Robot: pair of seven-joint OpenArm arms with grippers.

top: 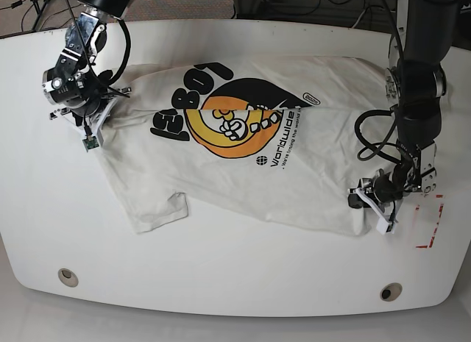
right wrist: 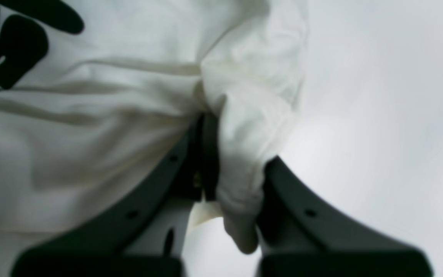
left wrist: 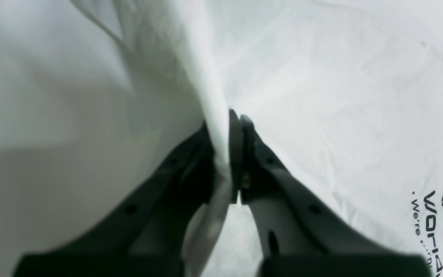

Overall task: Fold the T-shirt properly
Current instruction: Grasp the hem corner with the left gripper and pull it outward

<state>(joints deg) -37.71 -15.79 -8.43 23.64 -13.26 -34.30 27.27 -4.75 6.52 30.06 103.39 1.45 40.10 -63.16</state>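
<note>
Table [top: 243, 283]: a white rounded surface carrying everything; it gives the cloth a flat bed to be creased on.
T-shirt [top: 243, 165]: lies spread across the middle of the table, print side up, wrinkled, with one sleeve flap jutting toward the front edge; it looks partly laid out, not yet folded into a neat packet.
Print [top: 228, 118]: black lettering and an orange roundel sit near the middle, a handy guide to where the fold lines should fall.
Right gripper [right wrist: 210, 154]: at the shirt's edge on the base view's left, jaws closed on a bunched wad of fabric, probably to anchor that end.
Left gripper [left wrist: 227, 154]: at the opposite edge, jaws pinched tight on a thin ridge of cloth, apparently ready to lift it over.
</note>
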